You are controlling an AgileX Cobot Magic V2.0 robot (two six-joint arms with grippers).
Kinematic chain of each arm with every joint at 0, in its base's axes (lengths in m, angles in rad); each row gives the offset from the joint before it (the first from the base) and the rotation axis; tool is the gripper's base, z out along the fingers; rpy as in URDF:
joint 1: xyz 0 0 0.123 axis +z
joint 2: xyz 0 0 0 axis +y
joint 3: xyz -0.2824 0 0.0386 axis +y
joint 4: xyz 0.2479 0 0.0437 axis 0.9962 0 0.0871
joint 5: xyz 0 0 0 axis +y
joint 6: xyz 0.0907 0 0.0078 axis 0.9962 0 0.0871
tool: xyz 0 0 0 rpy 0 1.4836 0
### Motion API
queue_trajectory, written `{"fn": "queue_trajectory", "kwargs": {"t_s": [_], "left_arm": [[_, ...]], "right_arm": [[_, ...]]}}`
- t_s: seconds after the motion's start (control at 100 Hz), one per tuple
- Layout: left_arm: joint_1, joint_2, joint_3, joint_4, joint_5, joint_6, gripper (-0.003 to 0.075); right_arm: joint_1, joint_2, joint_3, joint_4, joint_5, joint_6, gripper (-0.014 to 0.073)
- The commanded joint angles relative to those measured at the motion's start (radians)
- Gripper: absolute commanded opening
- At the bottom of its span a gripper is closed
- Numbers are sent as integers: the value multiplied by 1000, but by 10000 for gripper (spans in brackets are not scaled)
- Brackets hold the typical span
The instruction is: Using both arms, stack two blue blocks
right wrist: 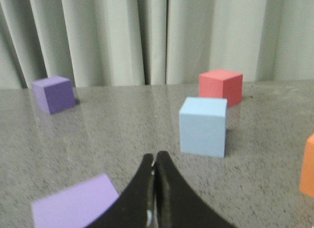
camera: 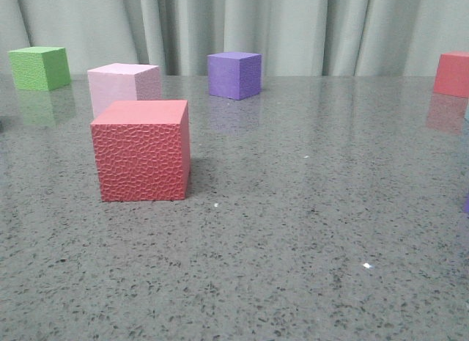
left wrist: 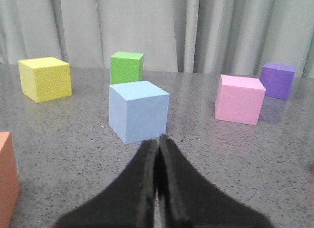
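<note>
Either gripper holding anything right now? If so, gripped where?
Nothing held. The left gripper and the right gripper are both shut on nothing, each short of its blue block.

A staged test space, such as a lab or studio, is suggested. A grey speckled stone-like surface (camera: pixel 308 231) is backed by a plain pale curtain (camera: pixel 293 26) that closes off the room behind. Only coloured foam cubes, such as a textured red cube (camera: pixel 141 152), are set out on it.
</note>
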Motion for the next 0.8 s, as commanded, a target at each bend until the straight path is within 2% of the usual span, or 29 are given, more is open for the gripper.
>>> {"fn": "queue_trajectory", "kwargs": {"t_s": [0.0, 0.24, 0.45, 0.6, 0.79], "left_arm": [[-6, 43, -96, -52, 2, -2, -19], [-6, 192, -377, -62, 297, -2, -19], [-6, 359, -616, -54, 520, 0, -19], [-6, 455, -713, -54, 604, 0, -19], [-6, 516, -727, -59, 633, 0, -19]], "right_arm": [[-8, 64, -112, 18, 11, -7, -122], [-8, 253, -387, 20, 328, -7, -122], [-8, 371, -583, 22, 536, -7, -122], [-8, 400, -637, 22, 552, -7, -122], [-8, 399, -637, 22, 547, -7, -122]]}}
